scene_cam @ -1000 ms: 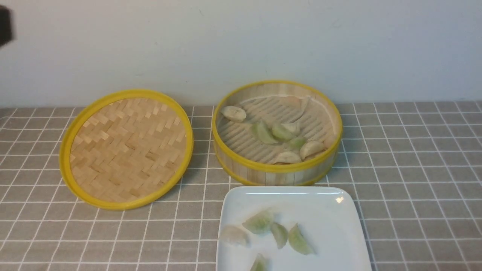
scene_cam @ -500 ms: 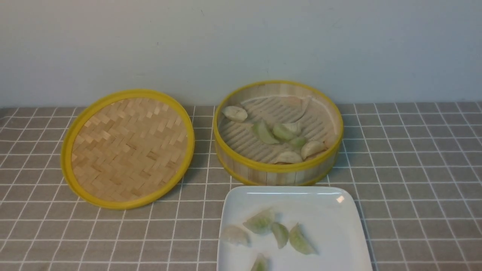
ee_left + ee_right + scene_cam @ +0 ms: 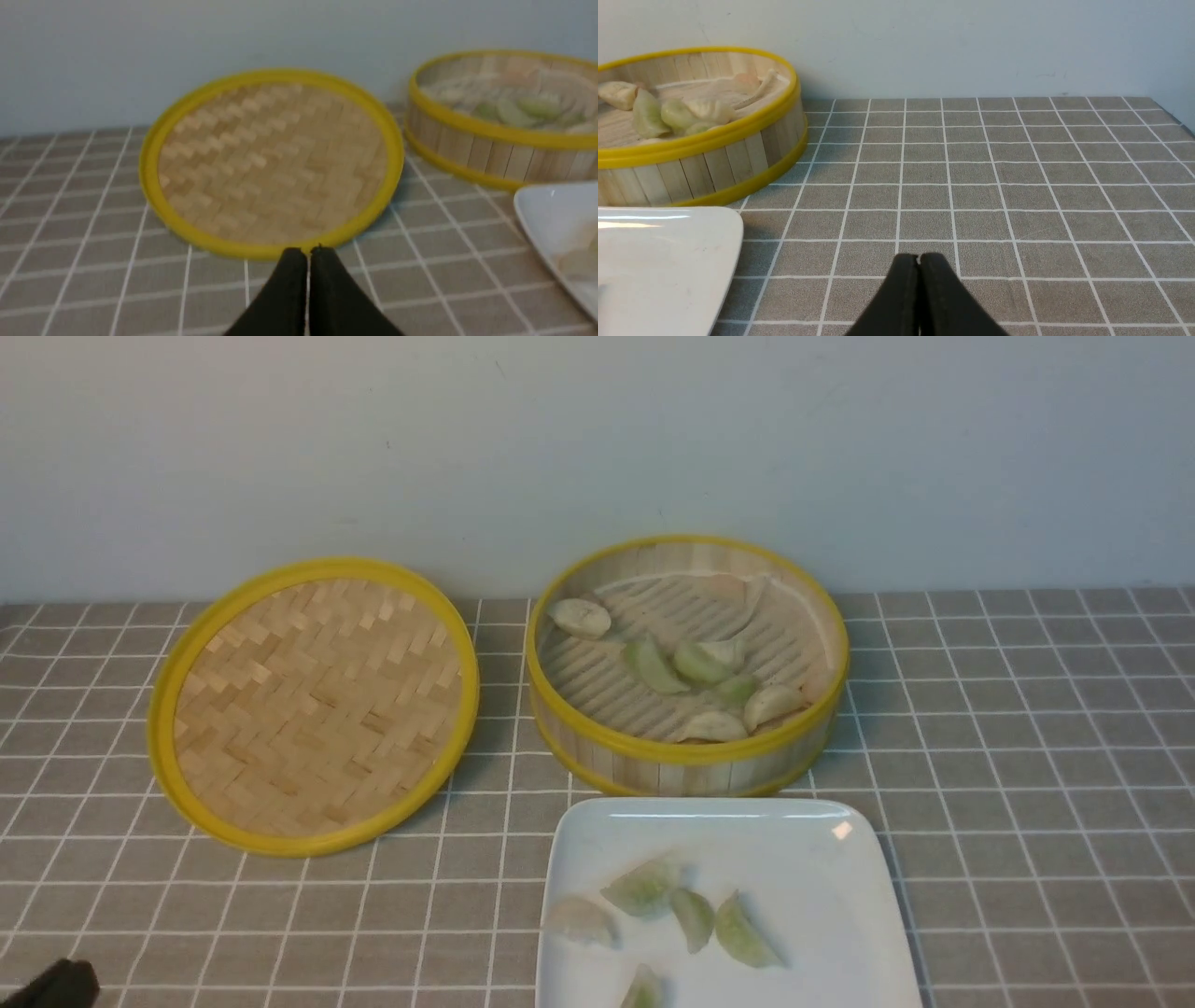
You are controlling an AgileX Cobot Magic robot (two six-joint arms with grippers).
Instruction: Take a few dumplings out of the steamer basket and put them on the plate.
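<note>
Now five dumplings (image 3: 693,917) lie on the plate (image 3: 822,887), which sits just in front of the basket (image 3: 686,761). More dumplings (image 3: 695,665) lie inside the basket. Beside it on the table (image 3: 1027,756) rests the lid (image 3: 316,705). Both the left end effector (image 3: 308,254) and right end effector (image 3: 919,260) are pressed closed, holding nothing.

A dark piece of the left arm (image 3: 56,985) now pokes in at the lower-left corner of the front view, low over the checked cloth (image 3: 1027,728); a second ago a dark shape sat at the upper-left edge instead; half a second ago neither corner held anything; it is too cropped there to tell which part of the arm shows.
</note>
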